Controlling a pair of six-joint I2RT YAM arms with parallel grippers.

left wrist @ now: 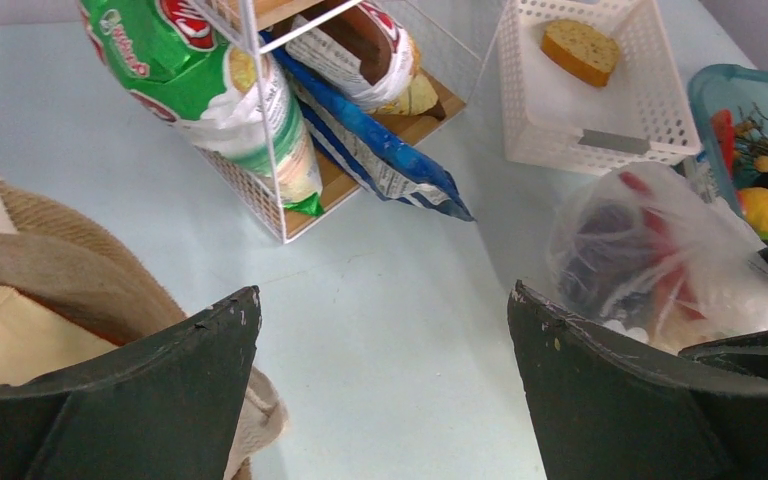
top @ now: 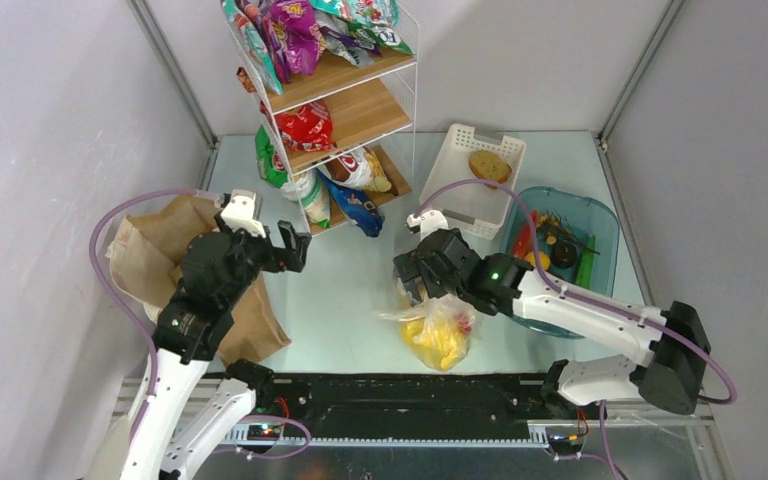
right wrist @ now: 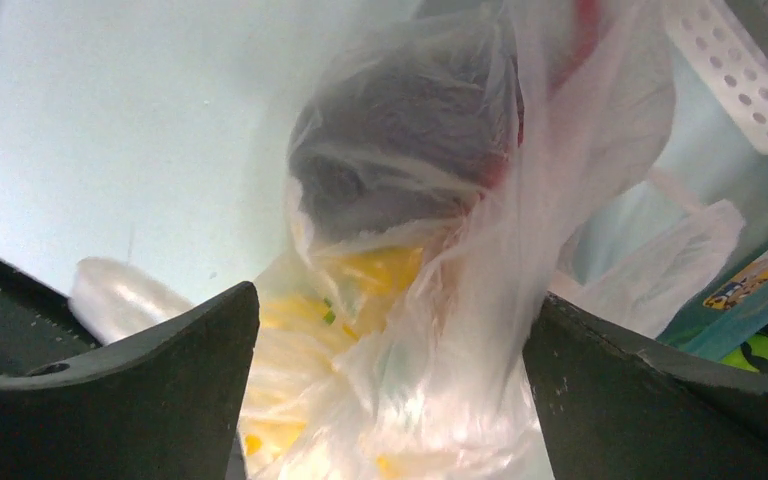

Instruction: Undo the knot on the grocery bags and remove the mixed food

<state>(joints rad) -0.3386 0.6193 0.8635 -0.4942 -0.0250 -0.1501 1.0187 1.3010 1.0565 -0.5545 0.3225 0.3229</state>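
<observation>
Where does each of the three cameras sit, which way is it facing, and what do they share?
Top external: above and behind the bases, looking down on the table; both arms, left gripper and right gripper show.
Left wrist: looks across the table at the wire shelf and white basket; its fingers frame the bottom.
Right wrist: close over the plastic bag, between its fingers.
Shared: all three see that bag.

Bright, even overhead light; soft faint shadows on counter [top: 360, 320]. Top view sharp, walls [top: 50, 120] lean at edges. Left wrist view crisp. Right wrist view: plastic bag [right wrist: 430, 230] v. close, hazy, out of focus, w/ white glare on film
</observation>
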